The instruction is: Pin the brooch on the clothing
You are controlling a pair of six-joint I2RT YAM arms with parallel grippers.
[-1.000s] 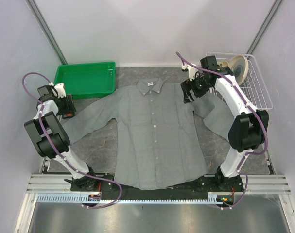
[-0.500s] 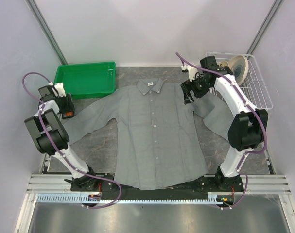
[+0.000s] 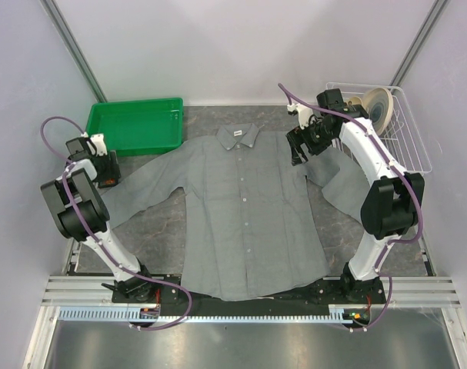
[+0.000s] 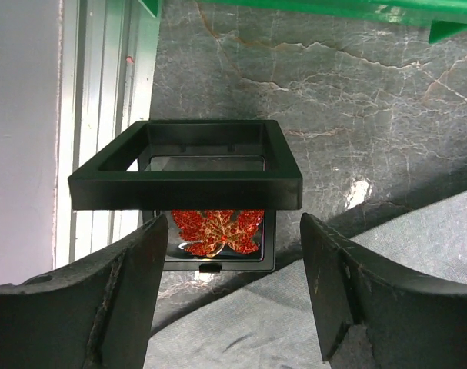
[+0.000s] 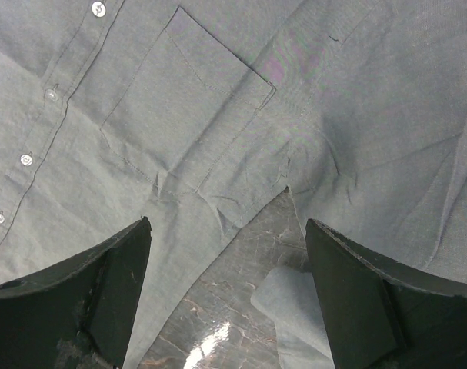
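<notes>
With left gripper spread and brooch just ahead in black box, lower centred, pinch brooch only, avoid lid.

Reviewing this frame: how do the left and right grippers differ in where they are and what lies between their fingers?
The left gripper is at the left sleeve's end, near the table edge; the right gripper hangs over the shirt by its chest pocket. The left gripper frames a black box with the red brooch; the right gripper frames only grey cloth and a bit of table. Both stand open, and neither visibly grips anything.
</notes>
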